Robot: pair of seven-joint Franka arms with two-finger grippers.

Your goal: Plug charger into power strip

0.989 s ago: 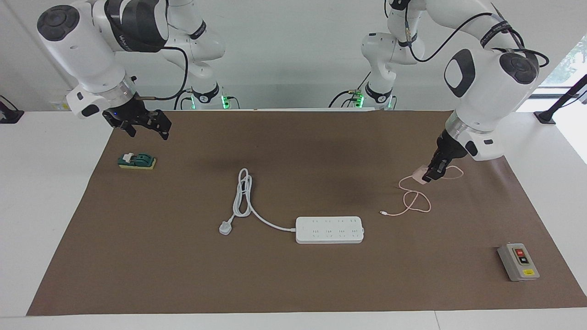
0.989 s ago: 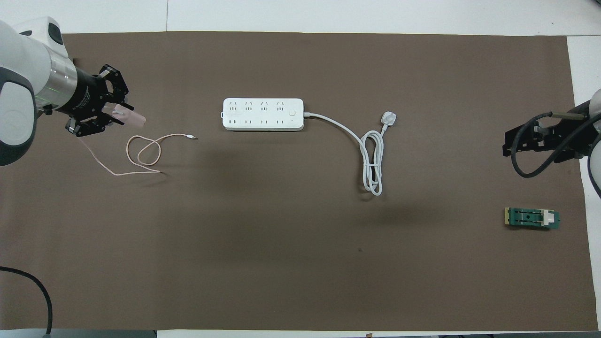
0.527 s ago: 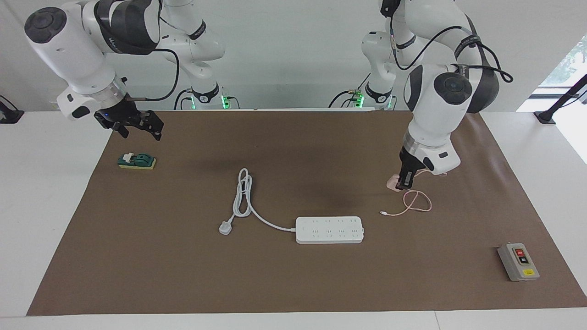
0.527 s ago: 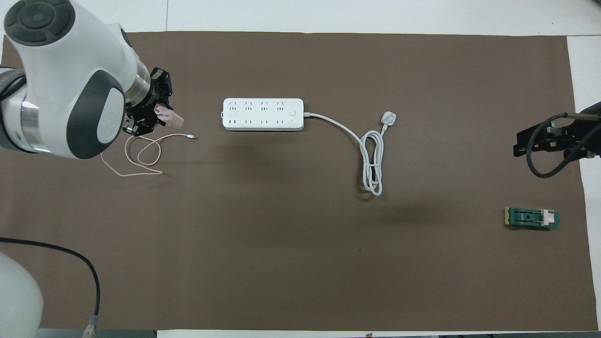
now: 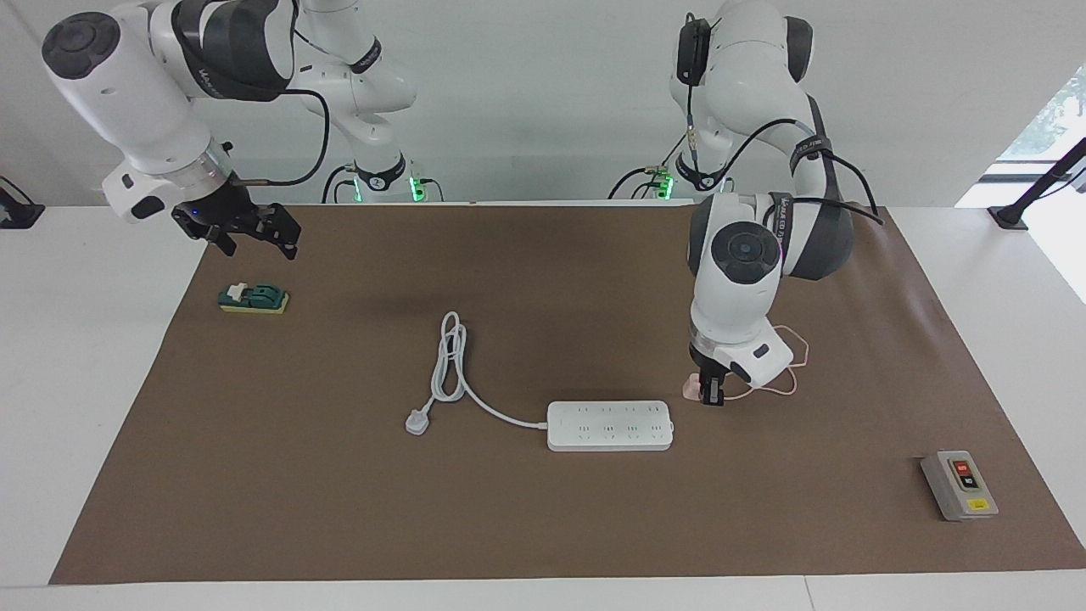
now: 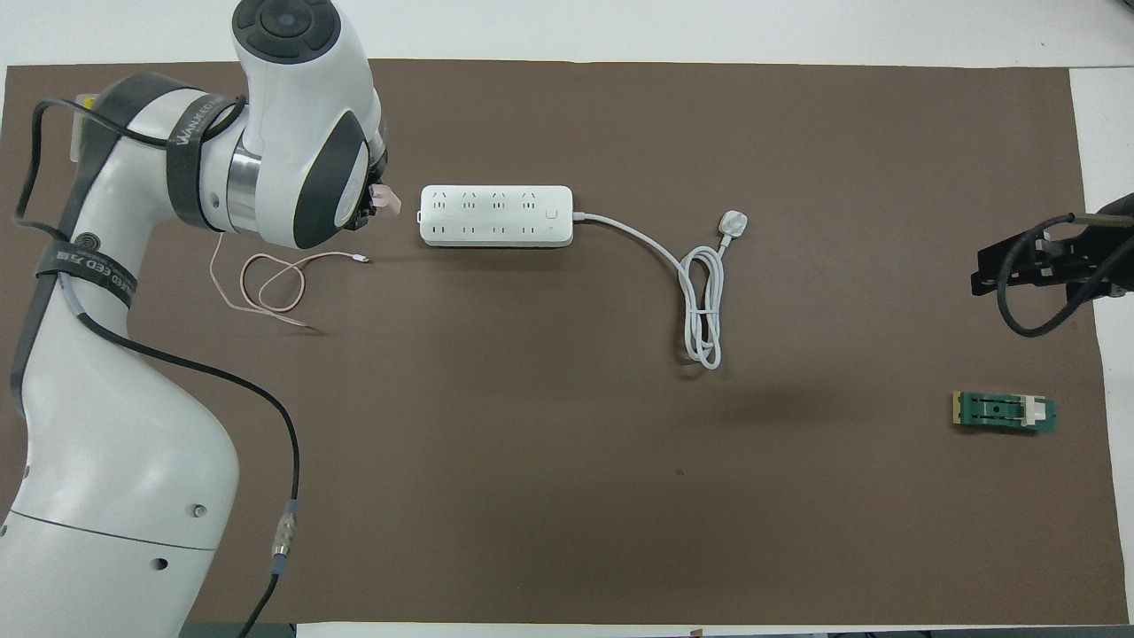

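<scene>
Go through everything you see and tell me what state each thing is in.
Charger: held by left gripper, unplugged, beside the strip's end.
Power strip: flat, sockets empty.
Strip's plug: lying loose, unplugged.
Charger cable: looped on the mat.
Right gripper: waiting above green block.

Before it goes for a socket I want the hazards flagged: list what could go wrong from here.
1. The left gripper carries the charger just off the end of the power strip, not yet over a socket; the prongs are hidden, so misalignment is possible.
2. The pink cable trails in loops on the mat and could drag or snag.
3. Nothing holds the strip: the right gripper waits above the green block, so pushing may slide it.
</scene>
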